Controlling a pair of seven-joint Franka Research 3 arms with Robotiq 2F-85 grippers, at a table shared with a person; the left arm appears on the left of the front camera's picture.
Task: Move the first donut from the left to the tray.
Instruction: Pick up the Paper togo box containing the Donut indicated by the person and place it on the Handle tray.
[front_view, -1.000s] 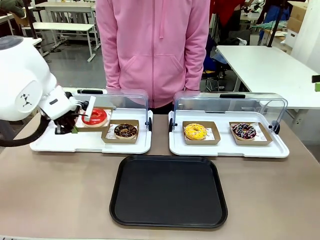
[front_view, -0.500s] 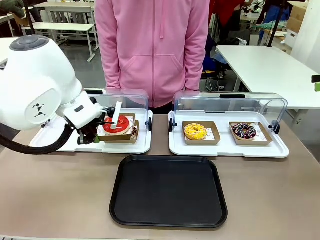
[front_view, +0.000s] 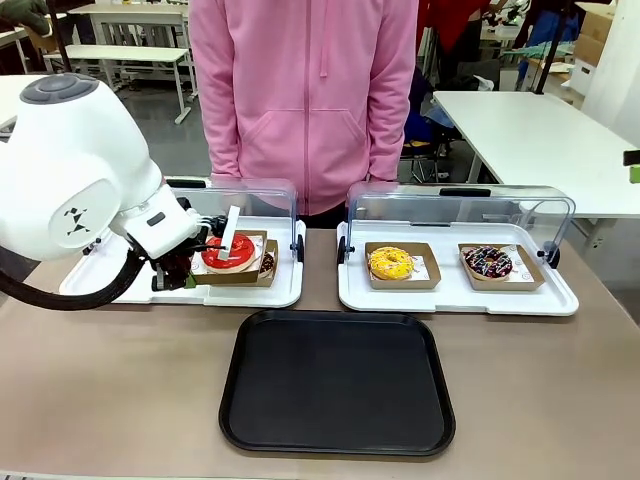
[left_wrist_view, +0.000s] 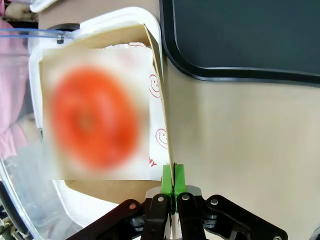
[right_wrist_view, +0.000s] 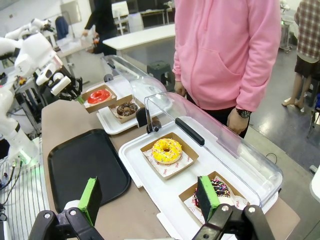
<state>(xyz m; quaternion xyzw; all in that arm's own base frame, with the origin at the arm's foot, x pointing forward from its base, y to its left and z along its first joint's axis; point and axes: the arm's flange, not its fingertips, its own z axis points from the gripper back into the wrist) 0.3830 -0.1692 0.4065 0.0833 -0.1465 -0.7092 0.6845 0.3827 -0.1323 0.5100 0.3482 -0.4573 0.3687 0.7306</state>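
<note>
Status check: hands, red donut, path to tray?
Left hand shut on the cardboard holder edge, red donut lifted above the chocolate donut. Right hand open, idle. Black tray bare, nothing between.

Front and wrist views sharing tray (front_view: 337, 382)

the left arm reaches in from the left side, its wrist bent toward the middle. the left tool (left_wrist_view: 173, 175) has its green pads (left_wrist_view: 167, 176) pressed together. the right tool (right_wrist_view: 150, 197) hangs with fingers spread wide apart.
</note>
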